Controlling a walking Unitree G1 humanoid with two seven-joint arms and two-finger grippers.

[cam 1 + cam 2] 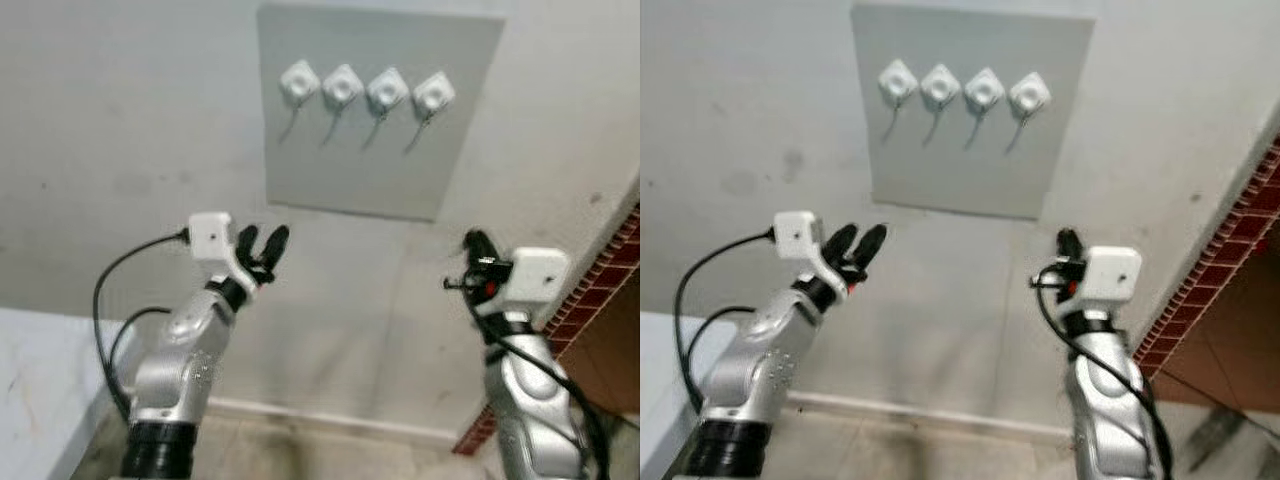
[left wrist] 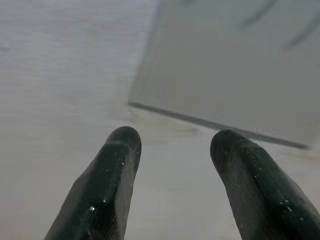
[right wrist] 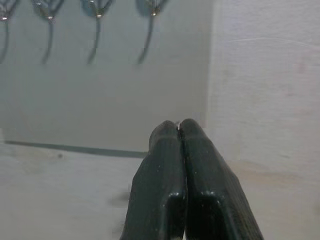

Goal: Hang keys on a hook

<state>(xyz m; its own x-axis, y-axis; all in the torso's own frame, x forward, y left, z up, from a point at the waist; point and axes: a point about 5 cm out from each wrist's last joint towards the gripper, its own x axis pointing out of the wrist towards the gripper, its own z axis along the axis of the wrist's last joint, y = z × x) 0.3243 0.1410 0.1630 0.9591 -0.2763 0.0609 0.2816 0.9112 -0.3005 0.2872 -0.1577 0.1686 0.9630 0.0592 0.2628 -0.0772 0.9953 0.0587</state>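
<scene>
Right wrist view: right gripper (image 3: 178,131) (pinched) below hooks (image 3: 95,10)

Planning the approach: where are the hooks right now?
The four hooks sit in a row on the grey panel on the wall, ahead and above both hands.

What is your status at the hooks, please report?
Left gripper open, raised, holding nothing. Right gripper shut, a small metal glint between the tips. Four hooks on grey panel, all bare. Path clear.
</scene>
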